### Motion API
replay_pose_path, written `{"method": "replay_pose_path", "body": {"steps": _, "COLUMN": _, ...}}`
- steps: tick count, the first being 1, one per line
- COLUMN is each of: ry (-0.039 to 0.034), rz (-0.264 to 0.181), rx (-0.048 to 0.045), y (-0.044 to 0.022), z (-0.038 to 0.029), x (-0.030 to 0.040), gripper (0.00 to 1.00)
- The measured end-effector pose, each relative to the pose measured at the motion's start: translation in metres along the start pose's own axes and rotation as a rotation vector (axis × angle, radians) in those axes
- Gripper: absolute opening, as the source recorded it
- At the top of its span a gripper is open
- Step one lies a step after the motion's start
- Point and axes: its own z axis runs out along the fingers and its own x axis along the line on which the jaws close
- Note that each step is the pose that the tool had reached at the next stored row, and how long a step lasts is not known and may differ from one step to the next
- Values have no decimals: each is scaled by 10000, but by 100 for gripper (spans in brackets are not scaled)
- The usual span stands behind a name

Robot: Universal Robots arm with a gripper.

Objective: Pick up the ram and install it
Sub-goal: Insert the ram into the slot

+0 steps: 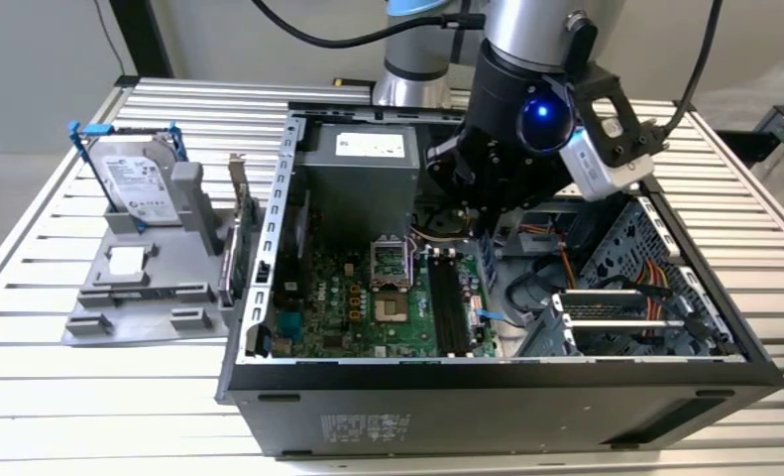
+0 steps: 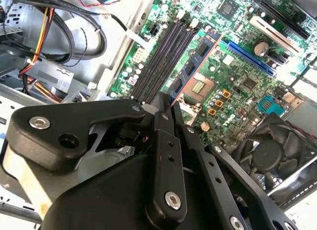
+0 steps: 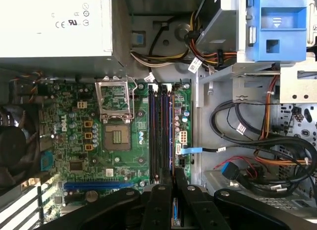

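Pinches the ram (image 2: 190, 69) in the end effector (image 2: 166, 104), seemingly by the middle, just above the memory slots (image 3: 161, 131) of the motherboard (image 3: 89, 141). Likely handles light, stiff and thin; fragile at chips and contacts. Best held by the bare board edges.

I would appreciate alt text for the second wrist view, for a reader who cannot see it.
The black gripper holds the ram, a slim blue stick with black chips, edge-down over the dark memory slots of a green motherboard. A cooling fan sits beside the board, and bundled cables run through the grey case.
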Motion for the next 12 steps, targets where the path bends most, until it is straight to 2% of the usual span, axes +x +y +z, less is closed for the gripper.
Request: {"method": "replay_pose_path", "body": {"steps": 12, "ry": 20, "rz": 2, "rx": 11, "y": 0, "z": 88, "x": -1, "gripper": 0}}
